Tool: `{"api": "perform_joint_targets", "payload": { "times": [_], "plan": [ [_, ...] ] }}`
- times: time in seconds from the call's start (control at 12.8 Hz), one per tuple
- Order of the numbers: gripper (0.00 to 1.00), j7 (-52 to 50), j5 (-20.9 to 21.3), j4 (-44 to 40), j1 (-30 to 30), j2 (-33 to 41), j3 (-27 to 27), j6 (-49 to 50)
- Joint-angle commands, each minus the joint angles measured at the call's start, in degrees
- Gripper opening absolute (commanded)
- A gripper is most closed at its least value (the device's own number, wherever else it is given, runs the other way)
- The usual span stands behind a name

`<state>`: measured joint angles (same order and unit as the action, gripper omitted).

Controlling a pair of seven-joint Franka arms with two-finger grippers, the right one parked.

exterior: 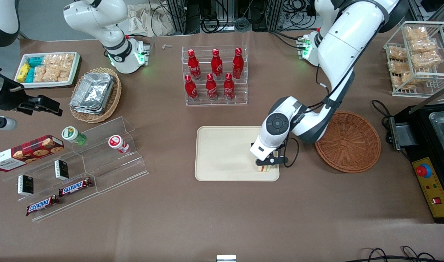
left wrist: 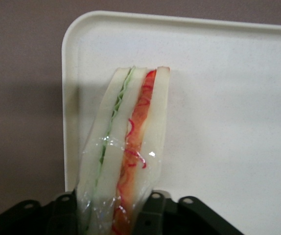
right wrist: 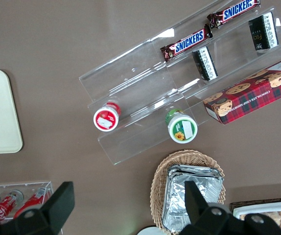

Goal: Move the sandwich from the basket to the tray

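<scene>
The sandwich [exterior: 265, 168], a plastic-wrapped wedge of white bread with green and red-orange filling [left wrist: 126, 147], is held edge-up at the cream-beige tray [exterior: 222, 153], at the tray corner nearest the front camera and toward the basket. My left gripper [exterior: 267, 162] is shut on it, and a black finger [left wrist: 150, 208] presses each side of the bread. I cannot tell whether the sandwich touches the tray's surface [left wrist: 228, 98]. The round reddish-brown basket [exterior: 349, 142] stands beside the tray toward the working arm's end and has nothing in it.
A clear rack of red bottles [exterior: 215, 74] stands farther from the camera than the tray. Toward the parked arm's end are a clear stepped shelf of snacks [exterior: 80, 163], an oval wicker basket with foil trays [exterior: 95, 94] and a white tray of packets [exterior: 47, 69]. A black control box [exterior: 431, 182] lies past the round basket.
</scene>
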<state>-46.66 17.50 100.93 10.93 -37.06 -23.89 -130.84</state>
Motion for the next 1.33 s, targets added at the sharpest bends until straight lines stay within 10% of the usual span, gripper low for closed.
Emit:
{"api": "perform_joint_targets", "payload": {
  "times": [0.0, 0.47, 1.25],
  "plan": [
    [1.0, -2.02, 1.4, -1.44, 0.32, 0.76, 0.07, 1.02],
    [1.0, 2.77, -6.4, -6.36, -0.03, 12.42, 0.07, 19.8],
    [1.0, 28.78, -21.27, -5.23, -0.03, 33.53, 20.09, 33.72]
  ]
}}
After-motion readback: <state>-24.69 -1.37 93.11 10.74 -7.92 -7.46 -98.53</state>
